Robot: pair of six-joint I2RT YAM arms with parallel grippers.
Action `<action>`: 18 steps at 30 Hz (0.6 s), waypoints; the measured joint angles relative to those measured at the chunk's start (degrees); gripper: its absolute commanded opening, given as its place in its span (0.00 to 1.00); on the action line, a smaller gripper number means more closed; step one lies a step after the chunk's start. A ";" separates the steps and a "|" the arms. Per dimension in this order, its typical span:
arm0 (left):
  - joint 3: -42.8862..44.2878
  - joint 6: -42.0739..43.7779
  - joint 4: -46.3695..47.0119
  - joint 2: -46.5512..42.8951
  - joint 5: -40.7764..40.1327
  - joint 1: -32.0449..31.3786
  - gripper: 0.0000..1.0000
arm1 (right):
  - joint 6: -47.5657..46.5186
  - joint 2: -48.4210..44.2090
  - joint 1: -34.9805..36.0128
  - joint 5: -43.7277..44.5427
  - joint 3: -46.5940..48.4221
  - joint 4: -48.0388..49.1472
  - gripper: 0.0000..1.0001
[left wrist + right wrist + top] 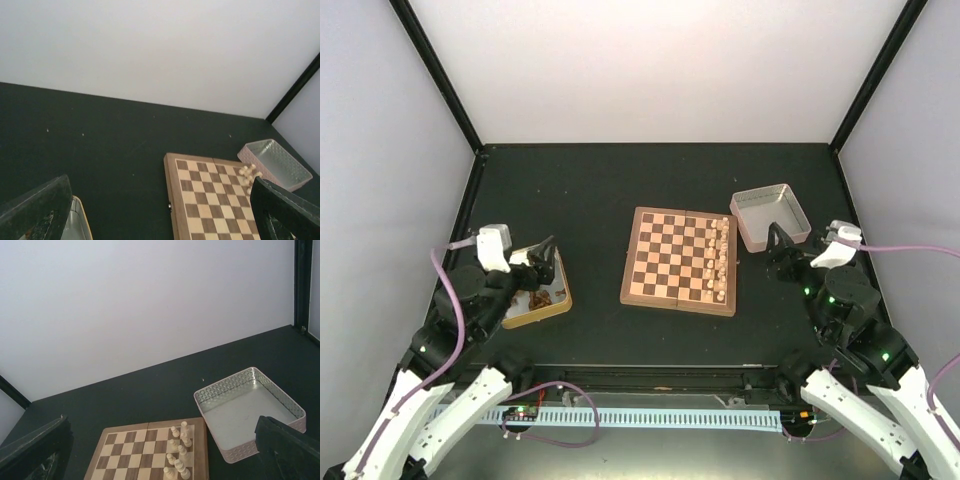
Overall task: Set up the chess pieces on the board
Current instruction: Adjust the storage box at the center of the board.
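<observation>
Favours the left gripper (543, 263), spread wide and empty just over the tin (563, 297) holding the pieces (537, 298), above the likewise spread right gripper (782, 248) beyond the board (650, 262).

We are seeing soft, even light falling from above in all three views. It is leaving the white back wall (660, 70) bright, nearly washed out, while the matte black table (570, 190) is swallowing most of it. We are making out hardly any shadow around the board (665, 262). A mild sheen is showing on the silver tin (235, 412) and on the gold tin (542, 316). In the wrist views, the left gripper's fingers (35, 210) and the right gripper's fingers (287, 450) are looking dark and blurred at the lower corners. From overhead, the dark chess pieces (535, 298) are merging into a brownish smudge.
</observation>
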 measured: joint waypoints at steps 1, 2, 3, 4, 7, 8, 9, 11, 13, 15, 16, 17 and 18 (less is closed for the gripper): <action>-0.35 0.00 -0.02 0.22 0.50 0.00 0.99 | 0.11 0.26 0.00 -0.07 0.02 -0.04 1.00; -0.76 0.00 0.02 0.61 0.87 0.00 0.99 | 0.24 0.57 0.00 -0.22 0.02 -0.09 1.00; -1.25 -0.07 0.09 1.18 1.18 0.00 0.99 | 0.44 1.01 0.00 -0.57 0.02 -0.11 1.00; -1.95 -0.13 0.15 1.79 1.49 0.00 0.99 | 0.50 1.46 0.00 -0.90 0.02 -0.13 1.00; -5.73 -0.33 0.63 3.34 2.80 0.00 0.99 | 0.85 3.23 0.00 -2.12 0.02 -0.09 1.00; -7.10 -0.48 0.74 3.74 3.19 0.00 0.99 | 0.92 3.80 0.00 -2.56 0.00 -0.09 1.00; -8.57 -0.72 0.72 4.22 3.78 0.00 0.99 | 1.01 4.42 0.00 -3.04 -0.07 -0.04 1.00; -10.71 -2.08 0.26 6.25 4.70 0.02 0.99 | 1.27 5.68 0.00 -3.80 -0.28 0.02 1.00; -11.43 -4.02 -0.28 9.09 4.98 0.17 0.99 | 1.46 6.95 0.00 -4.59 -0.61 0.11 1.00; -11.52 -6.45 -0.87 12.24 5.03 0.81 0.99 | 1.55 8.55 0.00 -5.68 -0.94 0.37 1.00; -11.52 -7.78 -1.27 13.92 5.01 1.40 0.99 | 1.55 9.40 0.00 -6.27 -1.16 0.61 1.00; -11.52 -9.20 -1.86 15.69 4.94 2.05 0.98 | 1.55 10.40 0.00 -7.08 -1.44 0.96 1.00; -11.50 -10.78 -2.69 17.73 4.92 2.95 0.97 | 1.57 11.39 0.00 -7.76 -1.68 1.18 1.00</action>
